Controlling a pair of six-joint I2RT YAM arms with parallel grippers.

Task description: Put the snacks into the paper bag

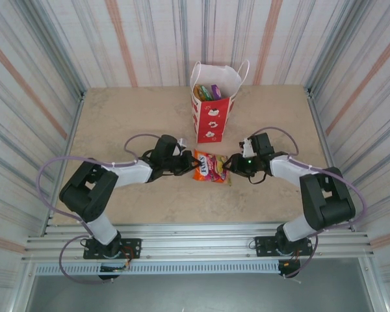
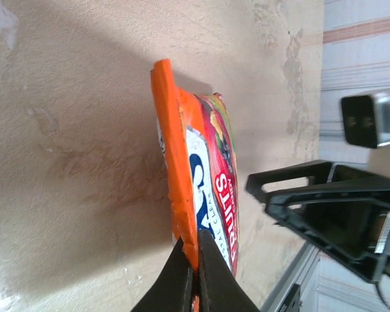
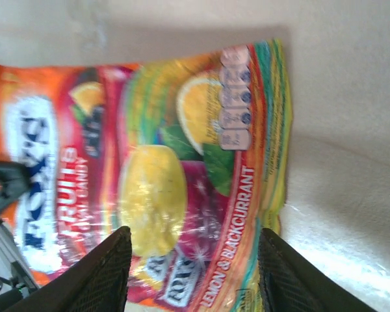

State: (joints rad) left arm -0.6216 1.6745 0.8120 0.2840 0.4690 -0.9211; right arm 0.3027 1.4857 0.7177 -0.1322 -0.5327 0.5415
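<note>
The red-orange FOX'S packet lies between my two grippers, in front of the paper bag. My left gripper is shut on the packet's orange left edge, pinched between the fingertips. My right gripper stands open at the packet's right end. Its two fingers are spread wide over the printed face, not pressing it. The white and red bag stands upright with several other snacks showing in its open top.
The right gripper's black fingers sit close beyond the packet in the left wrist view. A metal rail runs along the table's near edge. Striped walls close in the left, back and right sides.
</note>
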